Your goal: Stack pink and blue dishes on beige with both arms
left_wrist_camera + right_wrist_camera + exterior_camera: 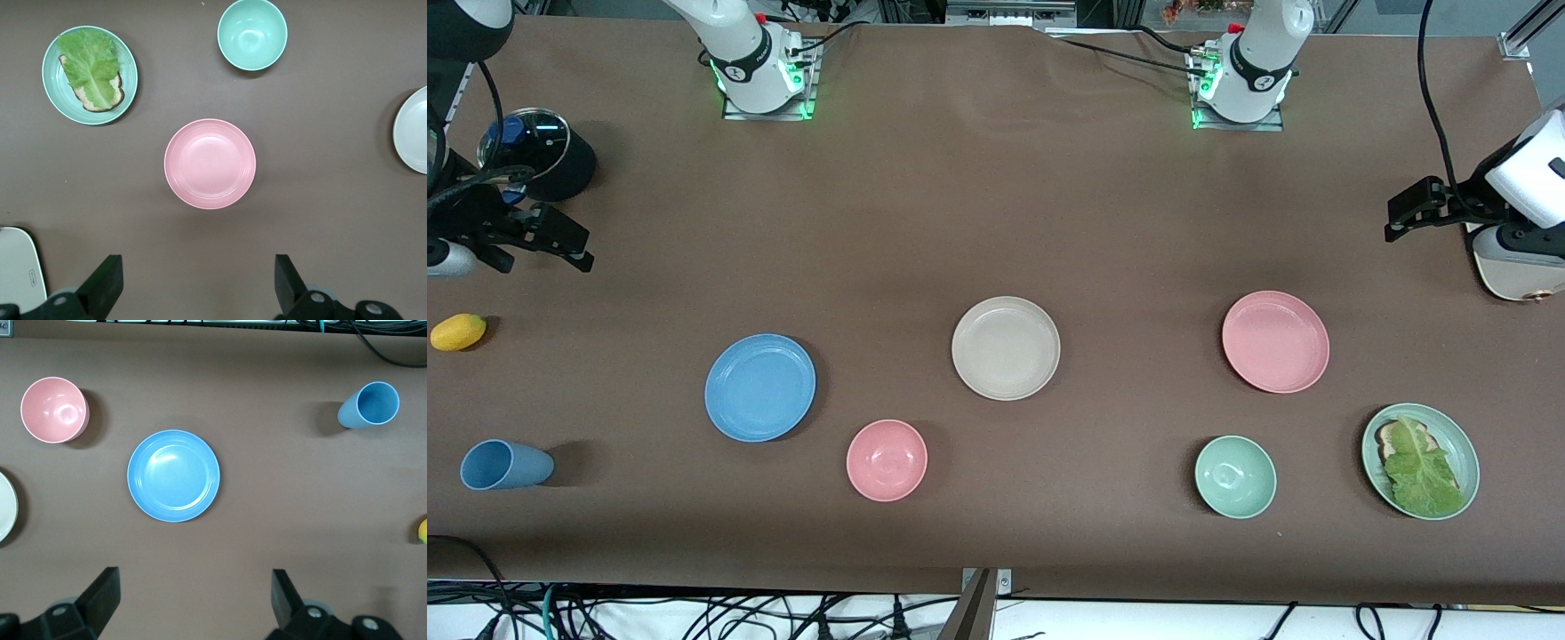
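Note:
The beige plate point(1006, 348) lies at the table's middle. The pink plate point(1275, 341) lies beside it toward the left arm's end, and it shows whole in the left wrist view point(210, 163). The blue plate point(760, 388) lies toward the right arm's end, a little nearer the front camera, and is centred in the right wrist view point(173, 475). My left gripper point(1409, 212) hangs open and empty over the table's edge at the left arm's end point(199, 267). Over the right arm's end of the table, my right gripper point(547, 249) also hangs open and empty point(195, 581).
A pink bowl point(887, 460) and a green bowl point(1235, 476) sit nearer the front camera than the plates. A green plate point(1454, 437) carries bread and lettuce. At the right arm's end are a blue cup point(505, 464), a yellow fruit point(458, 332) and a black pot point(538, 160). A toaster point(1516, 276) stands by the left gripper.

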`<action>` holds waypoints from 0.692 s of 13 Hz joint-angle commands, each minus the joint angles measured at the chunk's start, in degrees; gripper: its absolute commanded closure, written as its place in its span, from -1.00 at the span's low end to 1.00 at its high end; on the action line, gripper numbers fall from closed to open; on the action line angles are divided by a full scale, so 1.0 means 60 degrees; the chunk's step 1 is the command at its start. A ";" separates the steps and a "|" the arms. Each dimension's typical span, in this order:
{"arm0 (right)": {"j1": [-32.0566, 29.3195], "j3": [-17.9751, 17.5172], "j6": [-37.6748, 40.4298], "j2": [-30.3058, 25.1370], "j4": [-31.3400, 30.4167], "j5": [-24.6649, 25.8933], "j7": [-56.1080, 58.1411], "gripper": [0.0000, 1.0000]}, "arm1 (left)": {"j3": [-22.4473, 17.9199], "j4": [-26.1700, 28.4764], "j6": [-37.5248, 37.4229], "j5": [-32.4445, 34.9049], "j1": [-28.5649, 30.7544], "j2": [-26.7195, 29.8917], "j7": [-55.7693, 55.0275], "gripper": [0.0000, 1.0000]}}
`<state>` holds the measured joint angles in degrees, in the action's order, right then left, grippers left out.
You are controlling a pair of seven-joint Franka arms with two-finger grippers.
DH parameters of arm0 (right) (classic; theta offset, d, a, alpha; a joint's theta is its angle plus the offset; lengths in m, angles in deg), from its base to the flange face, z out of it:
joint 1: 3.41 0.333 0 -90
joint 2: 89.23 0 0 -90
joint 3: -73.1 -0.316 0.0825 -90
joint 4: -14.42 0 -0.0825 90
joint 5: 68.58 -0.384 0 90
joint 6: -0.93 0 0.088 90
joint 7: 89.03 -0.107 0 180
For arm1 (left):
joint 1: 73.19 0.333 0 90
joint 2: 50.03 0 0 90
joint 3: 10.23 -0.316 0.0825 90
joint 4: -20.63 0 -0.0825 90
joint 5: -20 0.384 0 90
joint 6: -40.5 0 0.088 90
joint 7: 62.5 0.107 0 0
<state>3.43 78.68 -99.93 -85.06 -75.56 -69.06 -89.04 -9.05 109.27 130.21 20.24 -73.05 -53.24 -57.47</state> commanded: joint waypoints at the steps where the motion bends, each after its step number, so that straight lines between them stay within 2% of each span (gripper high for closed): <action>1: -0.0026 -0.0021 0.0242 0.0037 0.0203 0.0096 0.0119 -1.00 | -0.0007 0.0228 0.0106 0.0077 0.0050 0.0169 0.0114 -1.00; 6: 0.0047 -0.0051 0.0667 0.0081 0.0116 0.0096 0.0120 -1.00 | 0.0008 0.0155 0.0135 0.0077 0.0211 0.0008 0.0203 -1.00; 9: 0.0018 -0.0051 0.0507 0.0665 0.0144 0.0096 0.0017 -1.00 | -0.0007 0.0169 0.0267 0.0077 0.0240 0.0007 0.0173 -1.00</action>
<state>3.60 78.48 -96.74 -83.66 -75.73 -69.06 -88.76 -9.39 109.48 130.80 20.24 -72.02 -53.67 -57.33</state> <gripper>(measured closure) 0.000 0.000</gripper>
